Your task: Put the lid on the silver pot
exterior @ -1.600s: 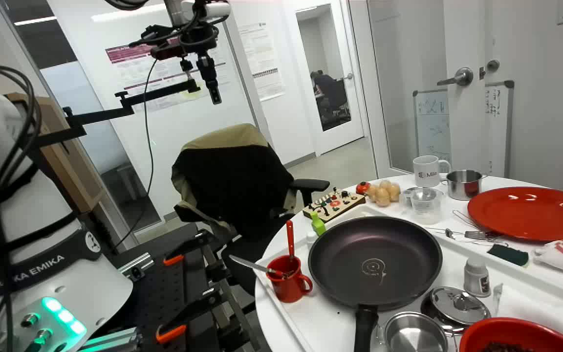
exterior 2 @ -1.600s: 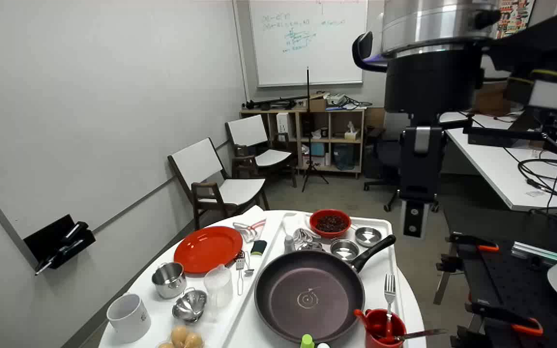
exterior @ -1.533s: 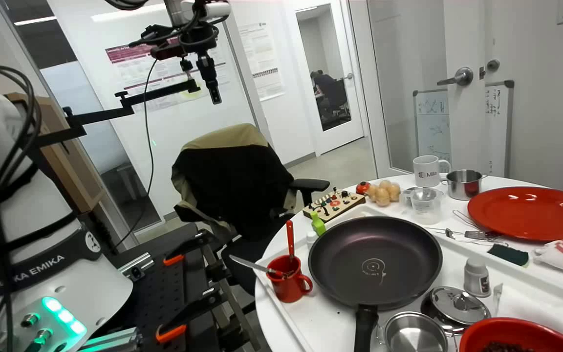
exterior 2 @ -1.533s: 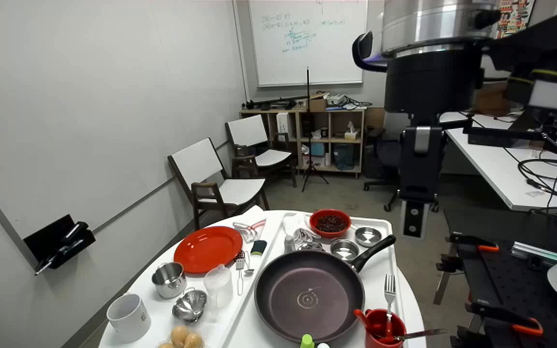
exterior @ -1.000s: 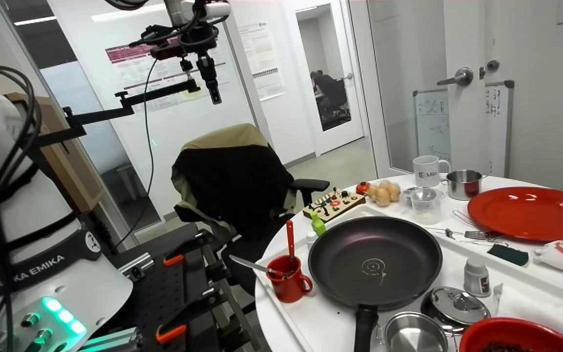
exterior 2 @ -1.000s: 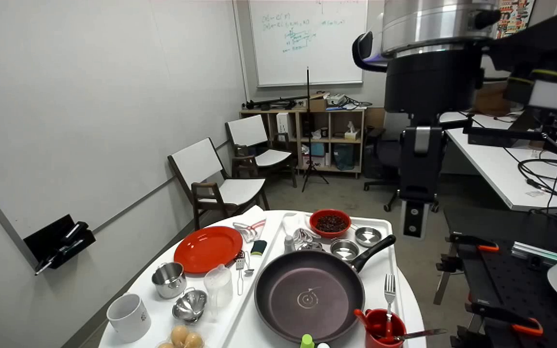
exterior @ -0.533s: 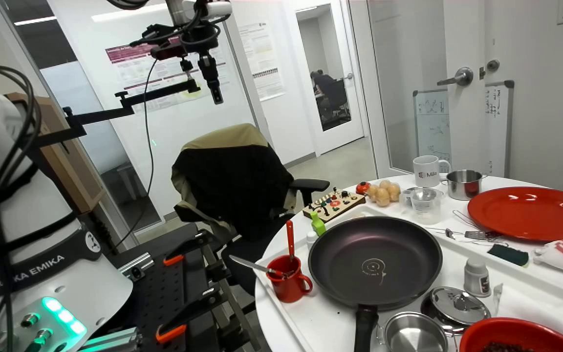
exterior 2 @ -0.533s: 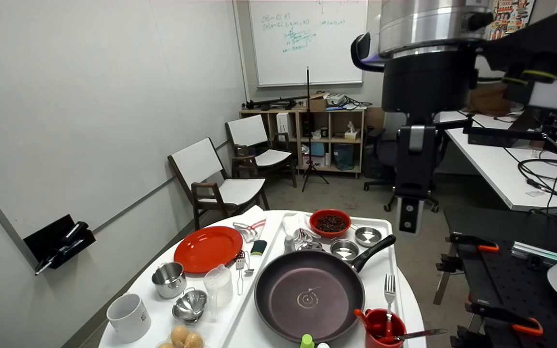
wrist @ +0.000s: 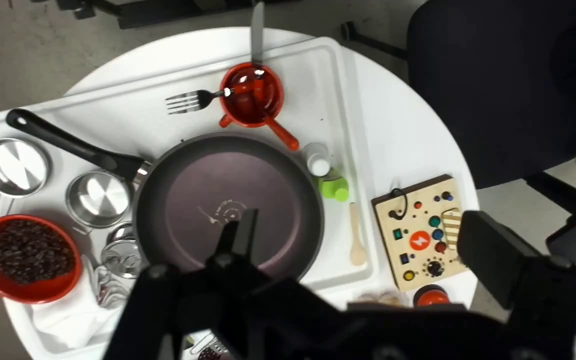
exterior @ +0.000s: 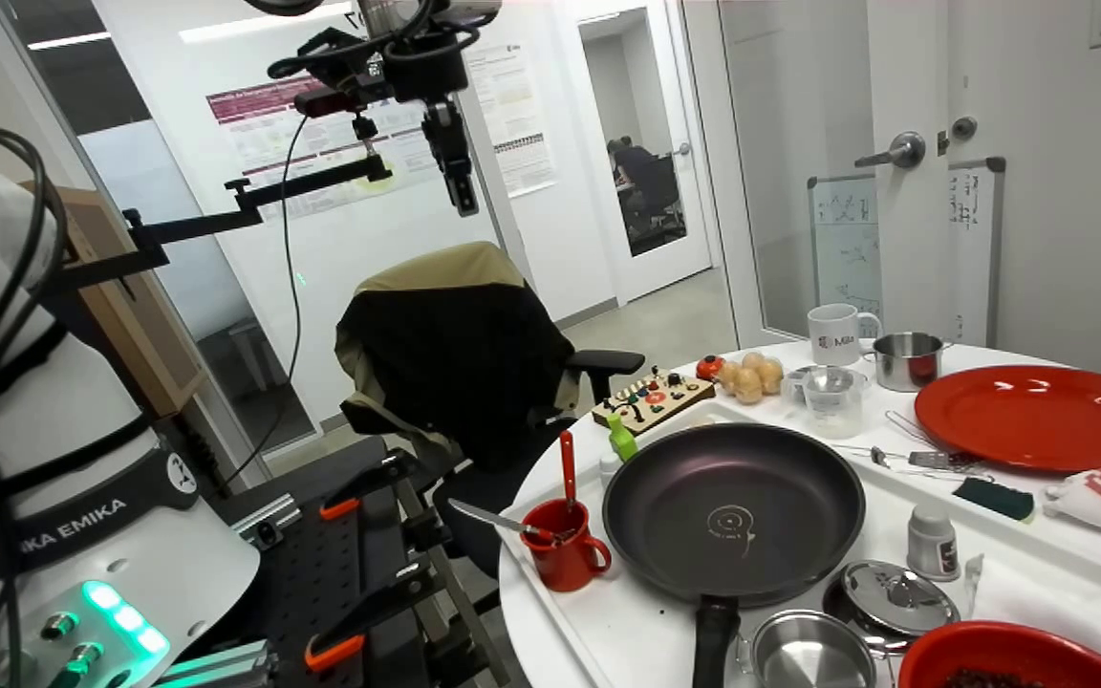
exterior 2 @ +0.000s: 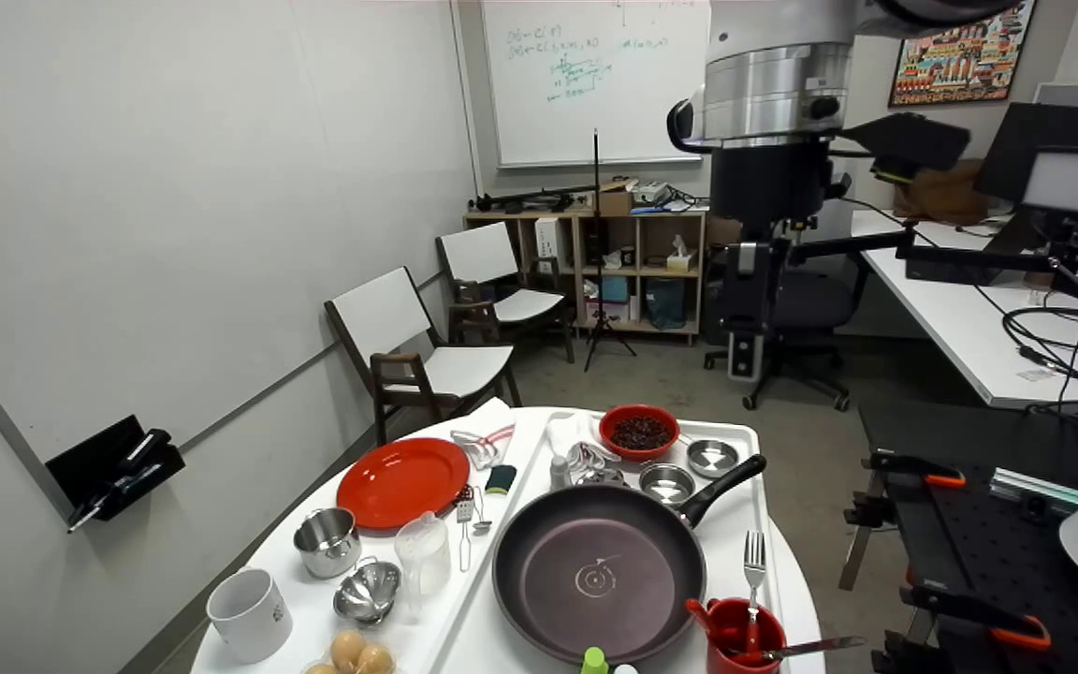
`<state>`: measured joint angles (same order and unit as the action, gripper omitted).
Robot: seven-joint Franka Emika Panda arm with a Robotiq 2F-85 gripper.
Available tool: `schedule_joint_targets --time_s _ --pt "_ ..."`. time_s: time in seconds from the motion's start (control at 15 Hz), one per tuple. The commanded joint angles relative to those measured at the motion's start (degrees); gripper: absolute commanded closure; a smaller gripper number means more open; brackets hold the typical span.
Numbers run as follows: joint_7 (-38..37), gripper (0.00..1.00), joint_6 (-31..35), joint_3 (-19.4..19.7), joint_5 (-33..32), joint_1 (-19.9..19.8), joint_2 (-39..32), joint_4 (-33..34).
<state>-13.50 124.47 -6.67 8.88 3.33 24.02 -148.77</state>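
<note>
The lid (exterior: 899, 597) is silvery and round with a knob, lying tilted on another shiny piece beside the black pan; it shows in the wrist view (wrist: 122, 257), and partly behind the pan rim in an exterior view (exterior 2: 601, 477). A small silver pot (exterior: 810, 655) stands uncovered beside it, also in the wrist view (wrist: 98, 199) and in an exterior view (exterior 2: 667, 484). A similar silver vessel (wrist: 14, 167) is farther along the tray. I cannot tell which is meant. My gripper (wrist: 358, 222) is open and empty, high above the table, apart from everything; exterior views show it side-on (exterior: 464, 196) (exterior 2: 743, 356).
The black pan (exterior: 732, 516) fills the tray's middle, its handle beside the pot. A red bowl of beans (wrist: 30, 260), a grey shaker (exterior: 933, 545) and a red cup with cutlery (exterior: 565, 549) surround it. Another silver pot (exterior 2: 327, 541) stands near a red plate (exterior 2: 403, 482).
The arm held still at first, then the gripper moved toward the table side: right and slightly lower in one view, left and smaller in another. The objects on the table have not moved.
</note>
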Motion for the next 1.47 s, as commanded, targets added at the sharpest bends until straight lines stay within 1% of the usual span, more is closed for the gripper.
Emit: schedule_joint_targets --time_s 0.0,0.2,0.33,0.47,0.6,0.73,0.87,1.0,1.13,1.27,1.4 --pt "6.6 0.0 -0.2 5.1 -5.9 -4.7 -1.2 1.2" --pt "11.8 0.0 1.2 9.9 -9.3 -8.6 -4.2 3.6" --pt "19.0 0.0 1.6 13.6 -9.9 -9.7 -7.9 6.4" --pt "26.1 0.0 1.9 16.4 -10.7 -10.4 -12.3 9.8" --pt "33.9 0.0 1.5 19.0 -10.0 -10.7 -17.6 14.8" --pt "41.5 0.0 1.3 20.5 -9.0 -11.2 -23.1 20.2" --pt "48.4 0.0 0.8 21.1 -7.4 -12.1 -29.2 26.3" --pt "53.8 0.0 -0.3 20.5 -5.8 -14.0 -35.9 32.8" --pt "58.6 0.0 -1.0 18.9 -5.0 -16.1 -42.4 38.8" --pt "61.6 0.0 -2.1 16.8 -5.0 -18.0 -48.8 44.7" --pt "64.1 0.0 -3.7 14.6 -6.4 -19.4 -54.7 50.4"
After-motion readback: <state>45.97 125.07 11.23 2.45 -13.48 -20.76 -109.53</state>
